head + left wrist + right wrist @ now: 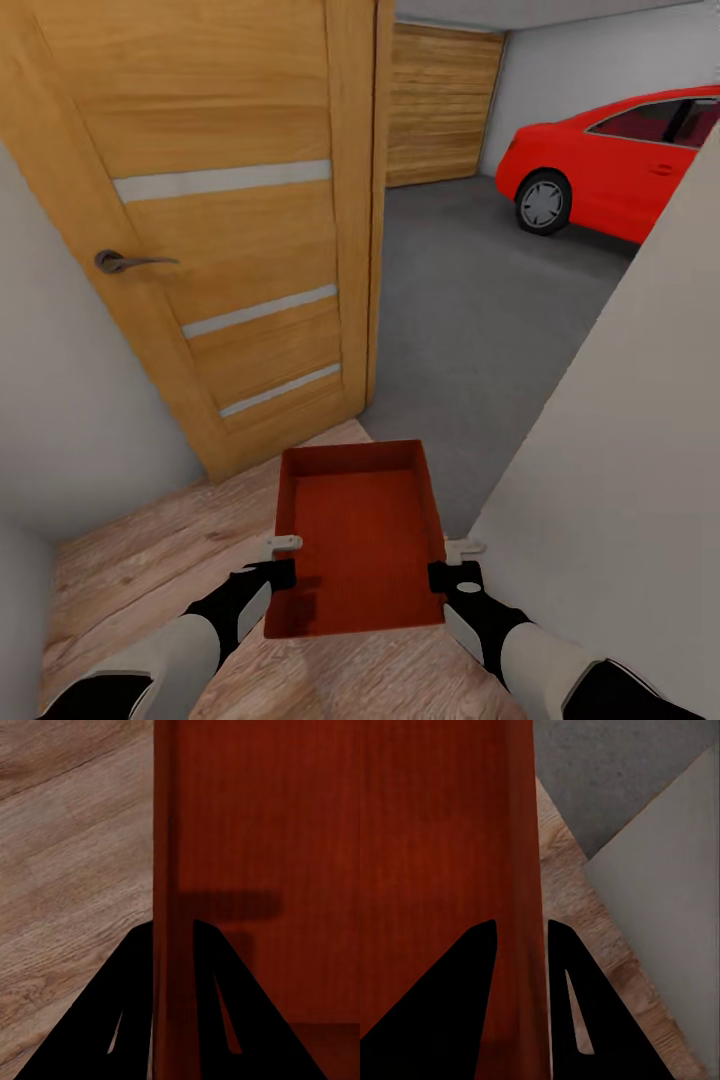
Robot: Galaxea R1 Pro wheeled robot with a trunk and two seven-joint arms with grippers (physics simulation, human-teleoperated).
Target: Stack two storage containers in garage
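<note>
One storage container (360, 540), an orange-red open-top bin, hangs between both arms just above the wood-plank floor (150, 540), at the threshold of the garage. Its long axis points forward, through the doorway. The left gripper (283, 560) is clamped on its left wall and the right gripper (450, 562) on its right wall; each wrist view shows a wall pinched between the jaws, one finger inside the bin, one outside. Ahead lies open grey concrete floor (470, 300). An open wooden door (230, 220) edges the passage on the left and a pale wall (620, 450) sits very near the right gripper. A red car (620, 160) stands far right, a plank garage door (440, 100) behind.
</note>
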